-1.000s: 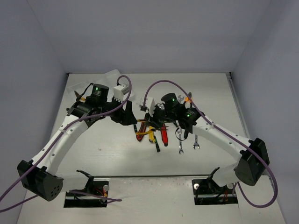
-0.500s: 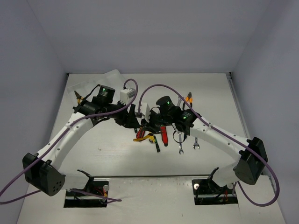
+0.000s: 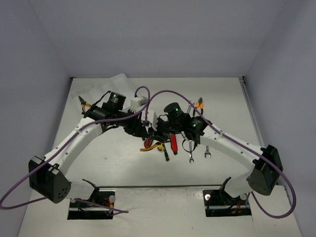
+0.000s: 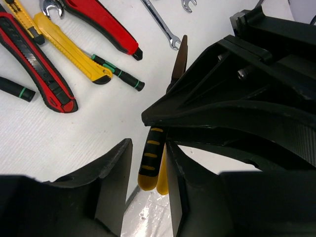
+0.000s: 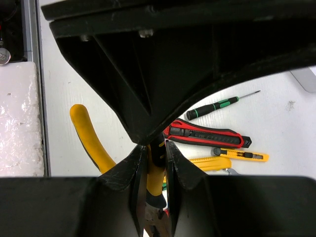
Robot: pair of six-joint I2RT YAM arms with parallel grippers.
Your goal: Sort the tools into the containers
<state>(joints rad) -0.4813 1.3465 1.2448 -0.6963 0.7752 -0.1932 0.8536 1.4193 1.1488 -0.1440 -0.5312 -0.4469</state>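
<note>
Yellow-handled pliers (image 4: 150,160) hang over the table's middle, with my right gripper (image 5: 154,168) shut on one handle (image 5: 157,170). The other handle (image 5: 89,136) curves off to the side. My left gripper (image 4: 148,173) stands open around the held handle's end, which rests against one finger with a gap to the other. Both grippers meet above the tool pile (image 3: 165,145). Loose tools below include a red knife (image 4: 101,19), a red-black knife (image 4: 34,64), a yellow knife (image 4: 69,49), a green-black screwdriver (image 4: 118,75) and a wrench (image 4: 160,24). The translucent tray (image 3: 98,85) lies at the far left.
Two wrenches (image 3: 190,157) (image 3: 207,152) lie right of the pile. Orange-handled pliers (image 3: 199,104) sit behind the right arm. Another pair of pliers (image 3: 83,102) lies by the tray behind the left arm. Purple cables loop over both wrists.
The left arm has moved a little beside the right gripper, and its jaws have narrowed around the held pliers handle. The right gripper has kept its hold and shifted only slightly.
</note>
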